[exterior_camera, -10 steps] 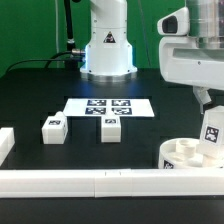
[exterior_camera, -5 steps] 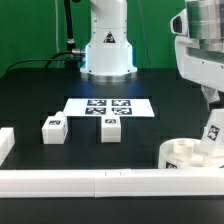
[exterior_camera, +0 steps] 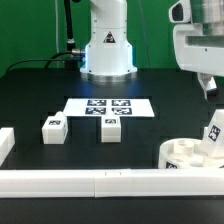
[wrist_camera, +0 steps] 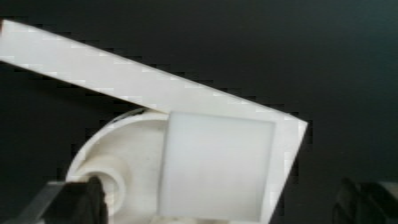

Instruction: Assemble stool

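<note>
In the exterior view, the claw (exterior_camera: 207,88) is hanging over the exterior view's right side of the bench (exterior_camera: 30,95), above the tilted leg (exterior_camera: 213,135) and apart from it. That leg is leaning with its tag showing and its lower end in the round seat (exterior_camera: 183,155). The seat is lying flat at the near right, just behind the long rail (exterior_camera: 90,182) running along the near edge. A first loose leg (exterior_camera: 53,128) and a second loose leg (exterior_camera: 110,128) are sitting well apart from the seat, just nearer than the marker board (exterior_camera: 110,105). A short rail block (exterior_camera: 5,143) is lying at the exterior view's left edge.

In the wrist view, the claw (wrist_camera: 222,205) is looking down on the tilted leg (wrist_camera: 222,160). Its dark fingertips (wrist_camera: 68,200) are showing on either side, with open gaps between them and the leg, so it is standing released and gripping nothing. The seat's (wrist_camera: 111,165) curved rim is showing beside the leg, and the long rail (wrist_camera: 125,75) is crossing behind.

These white plastic parts are probably stiff, light and smooth, so the leg may slip or twist under a loose pinch. The best hold looks to be its two flat opposite faces, high up and clear of the socket. The light seat may slide under pushing, though the rail beside it may be bracing it.
</note>
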`<state>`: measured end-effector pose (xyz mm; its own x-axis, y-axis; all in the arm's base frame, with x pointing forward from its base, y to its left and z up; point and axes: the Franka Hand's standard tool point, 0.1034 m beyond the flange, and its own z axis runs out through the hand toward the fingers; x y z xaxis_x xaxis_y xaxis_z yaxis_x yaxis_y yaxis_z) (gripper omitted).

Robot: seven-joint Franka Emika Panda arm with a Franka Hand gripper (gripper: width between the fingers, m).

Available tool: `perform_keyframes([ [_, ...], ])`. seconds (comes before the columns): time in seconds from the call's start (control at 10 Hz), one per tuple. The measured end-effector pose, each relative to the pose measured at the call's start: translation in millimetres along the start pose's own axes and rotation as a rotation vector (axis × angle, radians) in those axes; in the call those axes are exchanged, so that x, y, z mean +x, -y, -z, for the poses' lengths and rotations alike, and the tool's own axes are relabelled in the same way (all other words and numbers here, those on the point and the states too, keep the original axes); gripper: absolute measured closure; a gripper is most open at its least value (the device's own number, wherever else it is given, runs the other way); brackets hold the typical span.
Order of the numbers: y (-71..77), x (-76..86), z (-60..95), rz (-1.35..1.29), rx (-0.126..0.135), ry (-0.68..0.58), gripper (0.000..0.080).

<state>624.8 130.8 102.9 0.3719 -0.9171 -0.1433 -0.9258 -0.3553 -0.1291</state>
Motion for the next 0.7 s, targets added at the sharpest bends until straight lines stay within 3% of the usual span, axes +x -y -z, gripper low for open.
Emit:
perform_keyframes([
  [0.4,-0.7,-0.1,-0.7,0.264,-0.004,0.000,0.0151],
  [0.6,-0.2,-4.3,7.1,0.638,-0.075,0.018,0.0151],
  [0.7,5.0,-6.7,12.1,0.771,-0.097,0.029,0.0151],
])
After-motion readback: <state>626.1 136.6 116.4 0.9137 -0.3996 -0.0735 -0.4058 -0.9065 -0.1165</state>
